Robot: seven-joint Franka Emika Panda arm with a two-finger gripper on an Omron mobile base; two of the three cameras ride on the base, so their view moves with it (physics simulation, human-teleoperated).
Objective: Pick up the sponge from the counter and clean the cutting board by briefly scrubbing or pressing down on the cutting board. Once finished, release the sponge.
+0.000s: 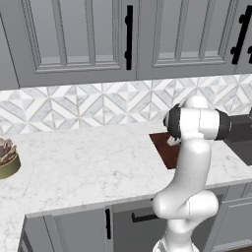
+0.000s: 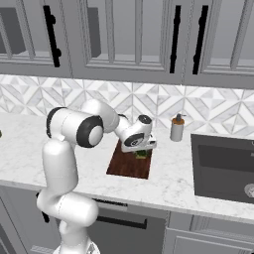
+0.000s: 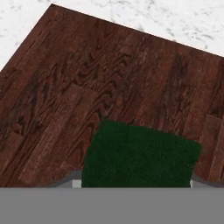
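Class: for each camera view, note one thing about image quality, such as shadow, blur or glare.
Left base view: flat, even light, soft edges. Right base view: faint shadow under the gripper on the cutting board. Hand view: sponge and wood grain look blurred; no glare.

A glossy white robot arm (image 1: 189, 172) built of fat, rounded segments, each joint ringed by a dark band. Its elbow is capped in black, and the white hand (image 2: 140, 147) at the wrist bears a round dark disc on its side.
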